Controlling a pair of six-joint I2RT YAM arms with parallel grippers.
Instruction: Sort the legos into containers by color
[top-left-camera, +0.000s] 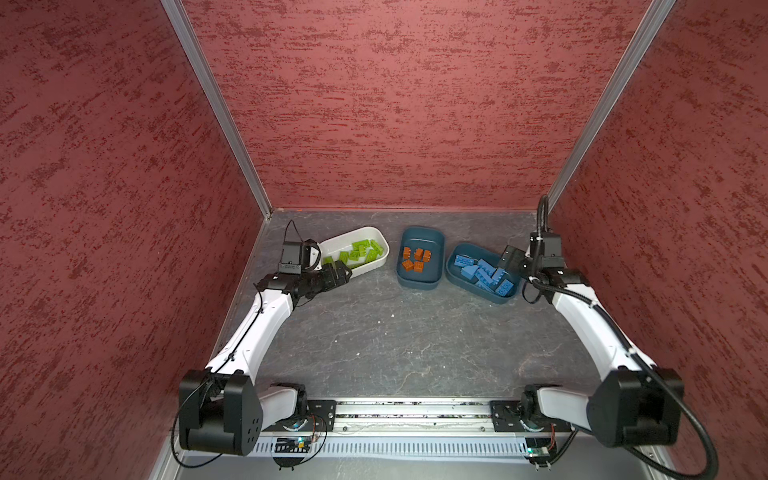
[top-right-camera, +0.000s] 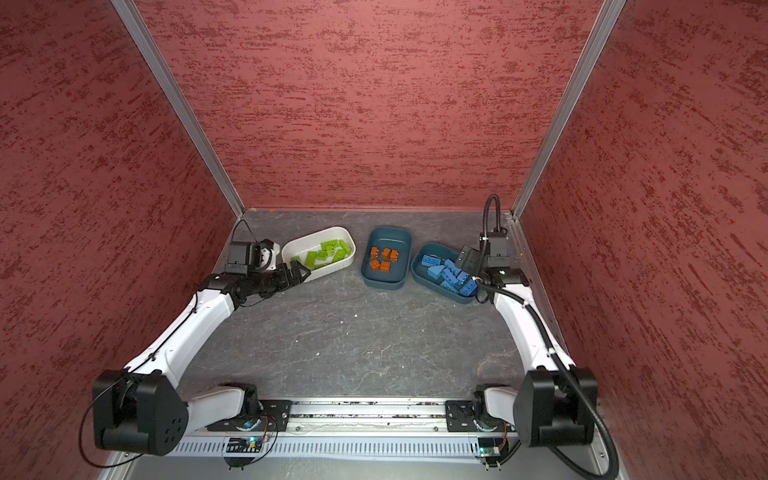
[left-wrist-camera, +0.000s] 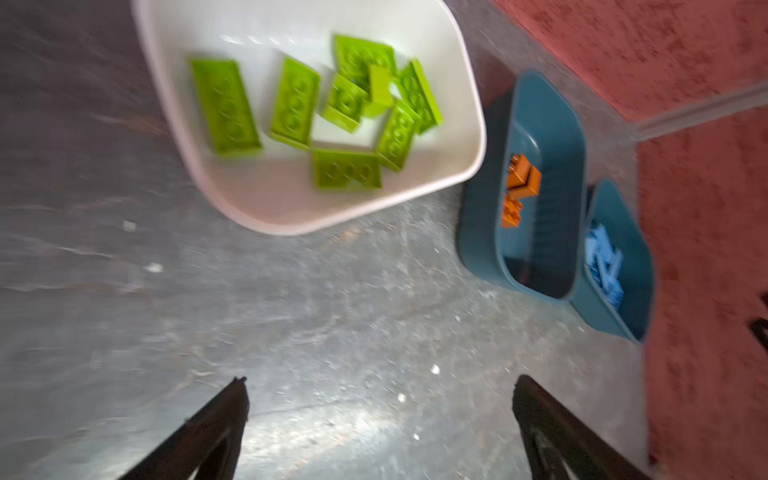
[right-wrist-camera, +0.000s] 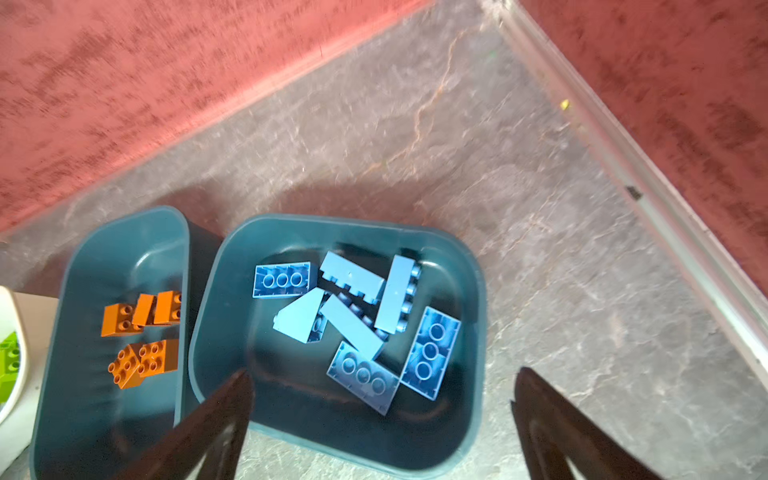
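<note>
Gaping empty, both jaws, left beside white tub (top-left-camera: 385, 253) rim, right over rightmost teal tub (right-wrist-camera: 332, 222) edge.

High top views, close wrist views share containers (top-left-camera: 422, 236).

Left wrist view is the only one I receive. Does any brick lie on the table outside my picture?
Observer: No. In both top views the table shows no loose brick.
Operator: Where is the right gripper?
Observer: The right gripper hangs over the right-hand teal tub, its jaws open and empty.
Operator: Is that tub sorted correctly?
Observer: Yes. The right wrist view shows only blue bricks in it, one a wedge.
</note>
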